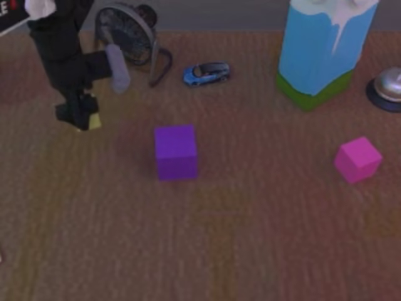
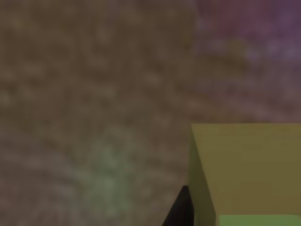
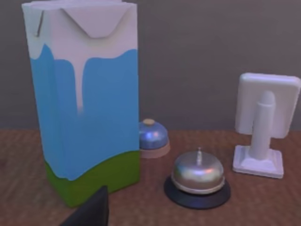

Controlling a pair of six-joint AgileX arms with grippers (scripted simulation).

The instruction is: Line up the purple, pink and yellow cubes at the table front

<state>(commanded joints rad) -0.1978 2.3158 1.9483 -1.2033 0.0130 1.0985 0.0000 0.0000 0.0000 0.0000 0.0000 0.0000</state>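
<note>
My left gripper [image 1: 80,118] is at the table's back left, shut on the small yellow cube [image 1: 94,121], which peeks out beside the fingers. In the left wrist view the yellow cube [image 2: 249,172] fills the near corner, with one dark finger [image 2: 181,212] pressed against its side. The large purple cube [image 1: 175,152] rests on the brown table [image 1: 188,251] near the middle, right of my left gripper. The pink cube [image 1: 358,159] lies far right. My right gripper is out of the top view. One finger [image 3: 96,209] of it shows, well off to one side.
A small black fan [image 1: 128,34] stands behind my left arm. A blue toy car [image 1: 207,73] sits behind the purple cube. At the back right stand a blue and white milk carton [image 1: 322,44] and a metal bell [image 1: 388,88].
</note>
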